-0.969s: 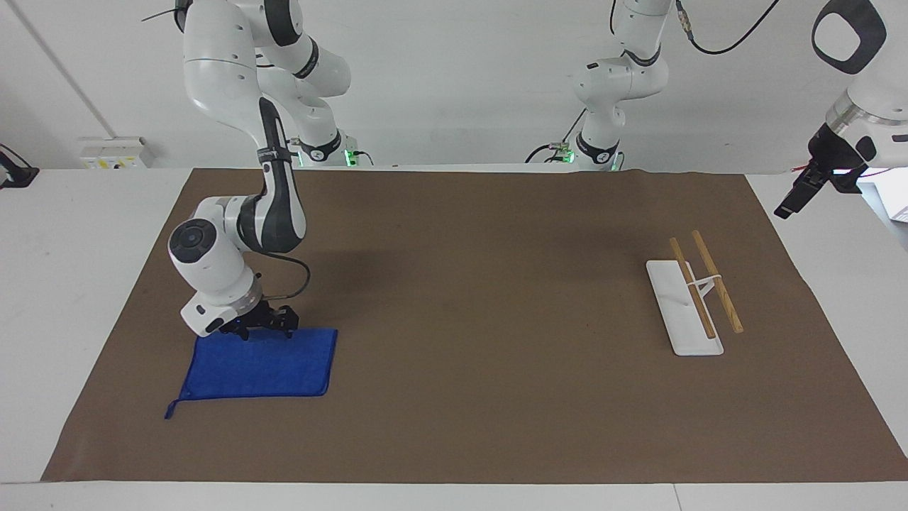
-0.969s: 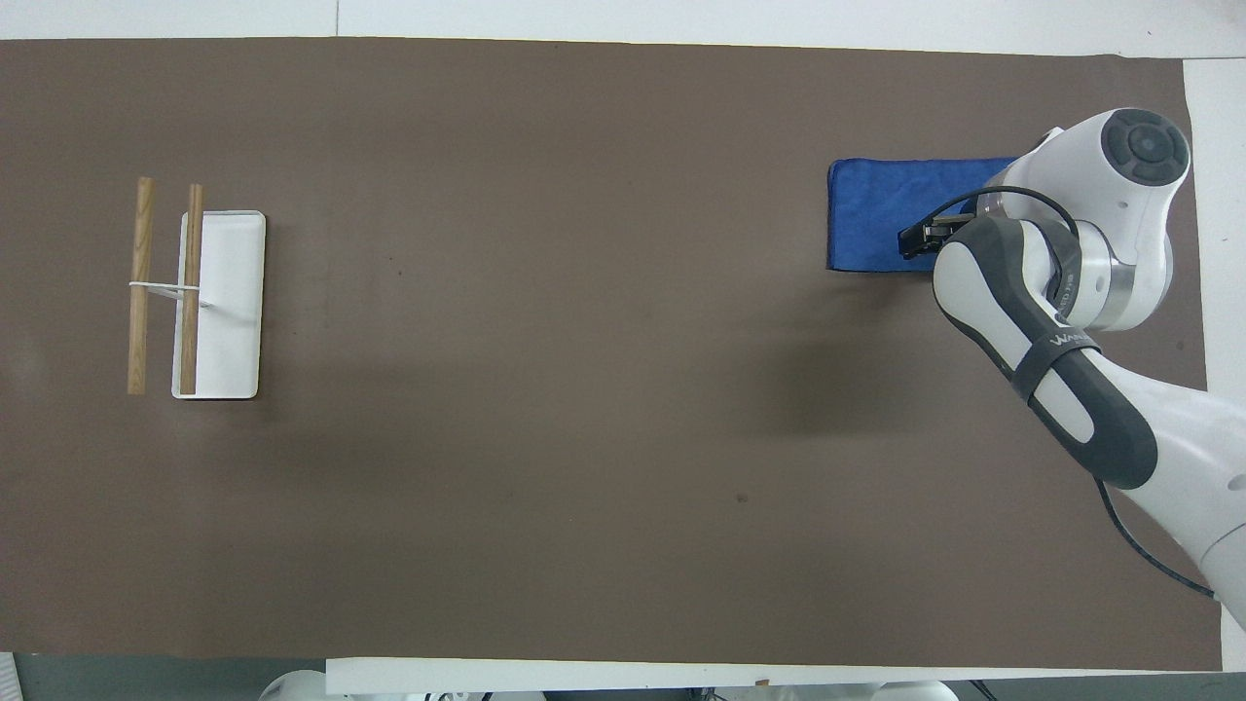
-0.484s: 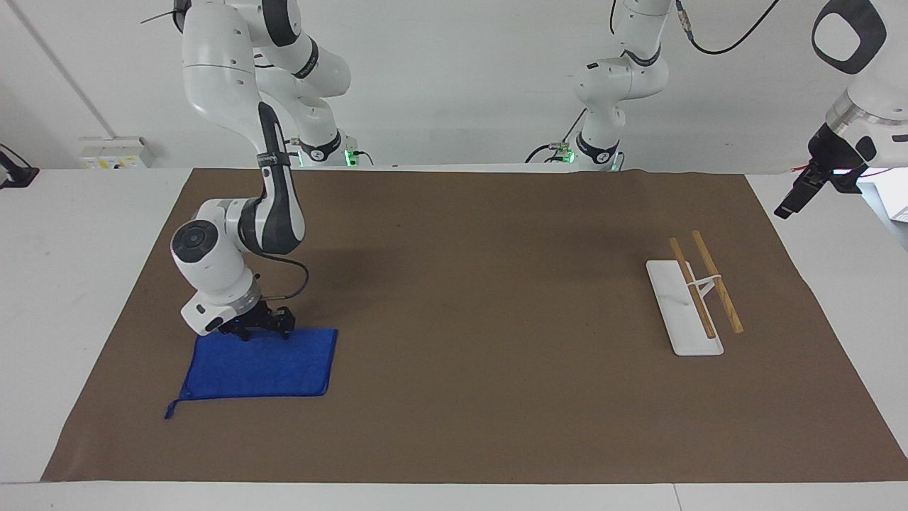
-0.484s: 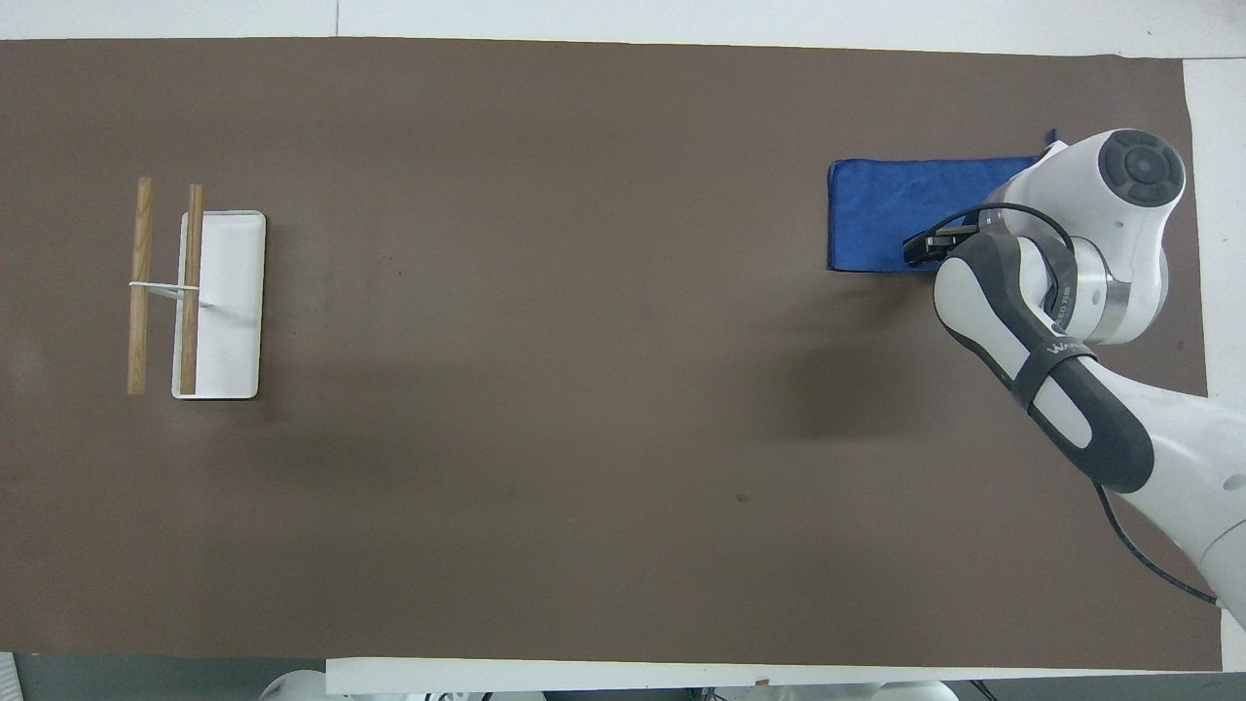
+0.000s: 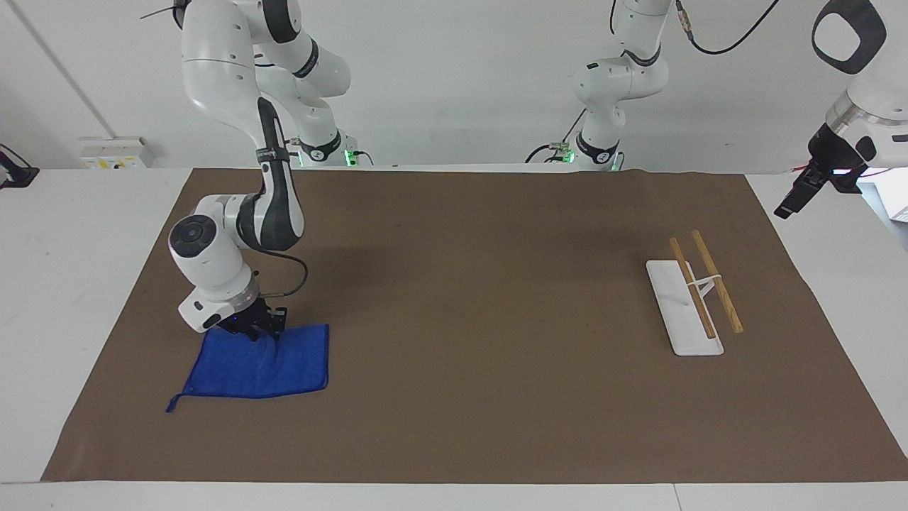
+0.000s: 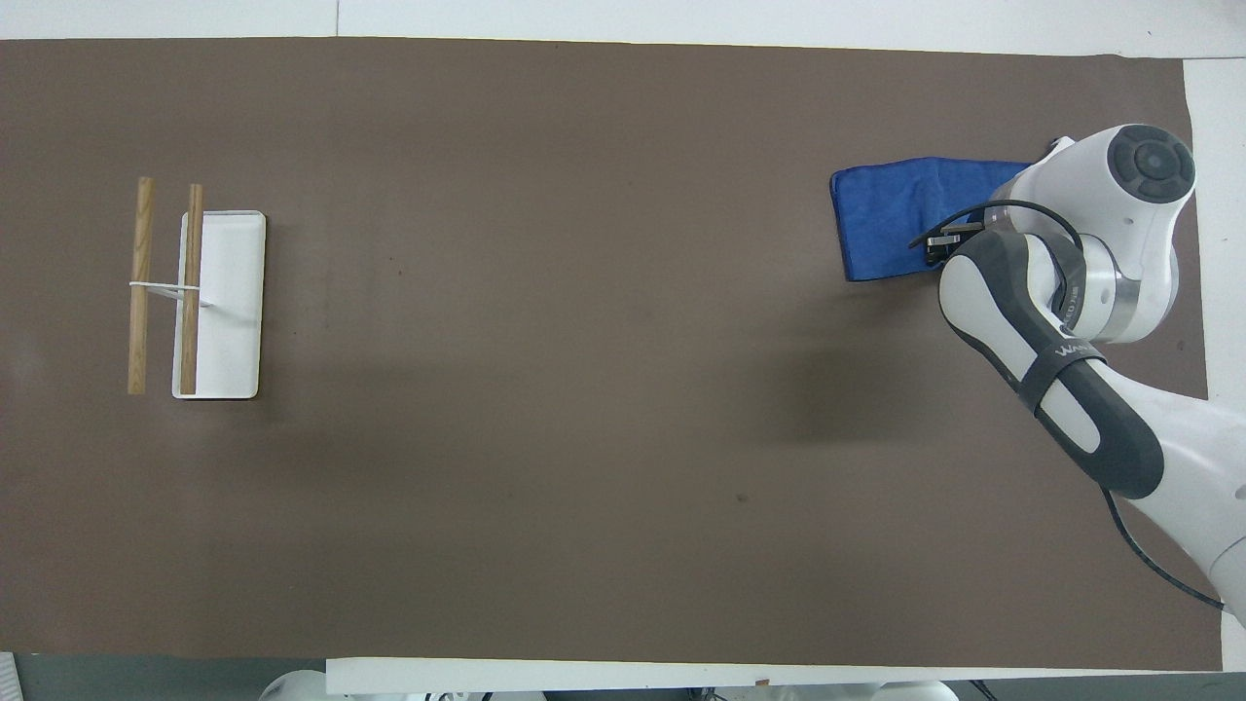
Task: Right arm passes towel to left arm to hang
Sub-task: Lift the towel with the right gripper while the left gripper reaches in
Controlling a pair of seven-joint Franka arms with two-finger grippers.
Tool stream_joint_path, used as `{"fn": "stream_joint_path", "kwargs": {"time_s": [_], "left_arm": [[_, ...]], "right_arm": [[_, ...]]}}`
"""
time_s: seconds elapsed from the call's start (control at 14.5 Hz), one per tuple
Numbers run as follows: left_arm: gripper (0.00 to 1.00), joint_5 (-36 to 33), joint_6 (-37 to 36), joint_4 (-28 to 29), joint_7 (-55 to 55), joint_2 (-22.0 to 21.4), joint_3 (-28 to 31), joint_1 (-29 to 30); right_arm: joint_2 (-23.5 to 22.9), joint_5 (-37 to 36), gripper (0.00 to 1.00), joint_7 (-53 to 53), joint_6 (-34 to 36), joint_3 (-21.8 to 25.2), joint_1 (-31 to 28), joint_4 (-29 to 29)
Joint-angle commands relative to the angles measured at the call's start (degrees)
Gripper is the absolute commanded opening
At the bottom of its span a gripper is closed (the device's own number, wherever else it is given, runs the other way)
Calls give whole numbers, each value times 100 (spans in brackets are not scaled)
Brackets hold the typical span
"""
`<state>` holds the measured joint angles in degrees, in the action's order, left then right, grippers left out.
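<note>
Lying on the brown mat [image 5: 496, 397] at the right arm's end, the towel [image 5: 259, 365] is puckered where the right gripper [image 5: 259, 328] is closing on its robot-side edge. Left gripper [image 5: 798, 195] waits raised off the mat's other end, fingers unreadable, near the rack [image 5: 691, 301].

Right arm [image 5: 273, 191] reaches out from its base and folds down low at its own end of the table, round joint cap facing the camera in the facing view, wrist tilted, thin black cable looping off the wrist. Right gripper [image 5: 257, 328] points down, fingers half open, closing on cloth at table level. In the overhead view the forearm and wrist cover most of the right gripper [image 6: 942, 239]; only a bit of black pokes out. Left arm [image 5: 862, 85] waits raised off its end of the table, wrist bent, left gripper [image 5: 791, 202] up in the air, angled downward, touching nothing.
</note>
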<state>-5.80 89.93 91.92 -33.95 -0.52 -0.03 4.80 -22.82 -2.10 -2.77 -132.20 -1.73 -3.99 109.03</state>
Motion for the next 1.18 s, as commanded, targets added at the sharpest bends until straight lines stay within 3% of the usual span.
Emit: {"fn": "stream_joint_path", "kwargs": {"time_s": [0.0, 0.35, 0.55, 0.9, 1.11], "left_arm": [[100, -61, -63, 45, 64, -36, 29, -40], [100, -61, -63, 45, 64, -36, 29, -40], [100, -61, -63, 45, 64, -36, 29, -40], [100, -61, -63, 45, 64, -36, 29, -40], [100, -52, -55, 36, 64, -36, -6, -189]], "right_arm": [[-21, -115, 2, -128, 361, -55, -32, -206], [32, 8, 0, -67, 2151, -229, 135, -1504], [137, 1059, 0, 1027, 2848, -845, 152, -2096], [208, 2491, 0, 3795, 2561, -2189, 213, -2079], [208, 3232, 0, 5114, 1631, -2244, 976, -2026]]}}
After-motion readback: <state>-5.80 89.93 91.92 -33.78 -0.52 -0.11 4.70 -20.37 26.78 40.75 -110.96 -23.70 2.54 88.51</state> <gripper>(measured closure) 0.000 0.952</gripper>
